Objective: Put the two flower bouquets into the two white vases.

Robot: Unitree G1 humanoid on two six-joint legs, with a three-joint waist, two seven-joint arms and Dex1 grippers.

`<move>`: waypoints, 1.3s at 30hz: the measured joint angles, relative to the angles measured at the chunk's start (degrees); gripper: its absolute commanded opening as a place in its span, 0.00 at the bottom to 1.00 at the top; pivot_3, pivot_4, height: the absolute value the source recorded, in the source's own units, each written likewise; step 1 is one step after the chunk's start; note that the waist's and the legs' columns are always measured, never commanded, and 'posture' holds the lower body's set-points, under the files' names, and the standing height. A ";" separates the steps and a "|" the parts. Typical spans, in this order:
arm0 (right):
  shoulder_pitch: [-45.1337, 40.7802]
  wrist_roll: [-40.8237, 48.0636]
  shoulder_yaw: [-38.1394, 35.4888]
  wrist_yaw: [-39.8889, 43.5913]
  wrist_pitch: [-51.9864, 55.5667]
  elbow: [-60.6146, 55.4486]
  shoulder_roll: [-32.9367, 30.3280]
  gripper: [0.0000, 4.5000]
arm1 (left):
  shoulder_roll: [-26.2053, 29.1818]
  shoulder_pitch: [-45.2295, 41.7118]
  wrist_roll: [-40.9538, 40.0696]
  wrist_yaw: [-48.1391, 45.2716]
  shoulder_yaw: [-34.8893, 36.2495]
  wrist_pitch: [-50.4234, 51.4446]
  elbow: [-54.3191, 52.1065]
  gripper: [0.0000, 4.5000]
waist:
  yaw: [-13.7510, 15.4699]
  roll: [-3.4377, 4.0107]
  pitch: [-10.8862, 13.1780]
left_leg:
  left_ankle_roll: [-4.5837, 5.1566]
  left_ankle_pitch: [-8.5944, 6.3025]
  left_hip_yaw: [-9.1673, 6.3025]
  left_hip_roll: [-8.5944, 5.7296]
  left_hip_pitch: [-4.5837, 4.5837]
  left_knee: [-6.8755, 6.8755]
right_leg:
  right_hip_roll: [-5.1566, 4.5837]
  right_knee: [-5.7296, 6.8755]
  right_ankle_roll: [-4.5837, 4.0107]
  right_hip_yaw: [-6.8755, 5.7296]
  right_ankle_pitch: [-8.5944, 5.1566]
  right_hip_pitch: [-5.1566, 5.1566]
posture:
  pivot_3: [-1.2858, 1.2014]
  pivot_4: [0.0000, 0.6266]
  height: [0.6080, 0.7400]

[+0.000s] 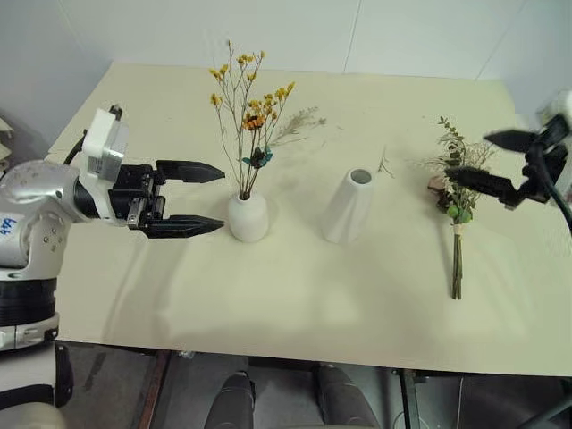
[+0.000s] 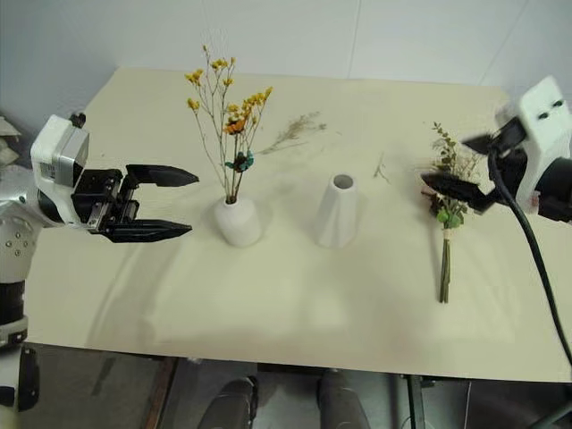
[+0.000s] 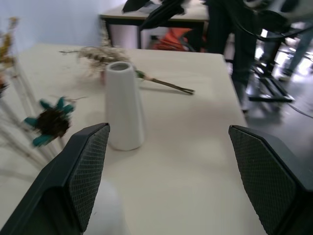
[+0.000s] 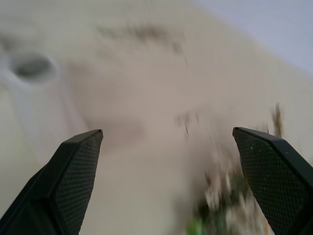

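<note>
- Near edge of the cream table (image 1: 295,331): bare surface runs along it, open room in front of both vases.
- My left pincer (image 1: 210,198): fingers spread wide, holding nothing, level, tips aimed at the squat white vase (image 1: 248,217) and just short of it, not touching.
- Squat vase holds the thin-stemmed bouquet (image 1: 247,116), upright, yellow-orange blossoms up top, a teal bit (image 1: 260,157) lower down. In the left wrist view the bouquet's stems are cut off at the frame edge.
- Tall tapered white vase (image 1: 349,206) stands beside the squat one, apart from it, mouth open and empty. Clear table between the two and on to the right.
- Bushy green-beige bouquet (image 1: 458,210) lies flat on the right part of the table, stems toward the near edge, head toward the far edge, well apart from the tall vase.
- My right pincer (image 1: 490,159): spread wide, empty, over the head of the lying bouquet; contact cannot be told. Right wrist view too smeared for detail.
- Farther back: loose dried sprig (image 1: 299,123) behind the thin bouquet, a small twig (image 1: 384,164) behind the tall vase.
- Far edge meets a white wall (image 1: 402,36).
</note>
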 measured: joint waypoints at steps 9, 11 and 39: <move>-8.75 -7.07 15.42 -4.81 15.51 7.81 0.89 1.00 | -1.18 2.84 1.11 -0.84 -1.34 -1.57 -0.77 0.92 | -1.51 0.07 0.04 | 0.00 0.00 0.14 0.08 -0.23 -0.04 | 0.05 0.10 -0.03 0.17 -0.01 -0.43 | 0.52 0.24 1.00; -11.11 -7.87 17.67 -4.80 17.39 9.64 2.08 1.00 | -1.37 5.44 1.05 -0.37 -1.15 -1.57 -2.32 0.92 | -1.42 0.07 0.05 | 0.00 0.00 0.12 0.10 -0.35 -0.01 | 0.06 0.08 -0.04 0.13 -0.02 -0.51 | 0.52 0.24 1.00; -21.05 -17.60 28.83 -0.43 28.49 27.86 13.67 0.19 | -0.95 12.25 -3.25 6.17 4.82 0.33 -14.49 0.94 | -1.43 0.04 0.03 | 0.00 0.00 0.06 0.07 -0.60 0.24 | 0.07 0.25 -0.01 0.00 0.00 -0.65 | 0.52 0.24 1.00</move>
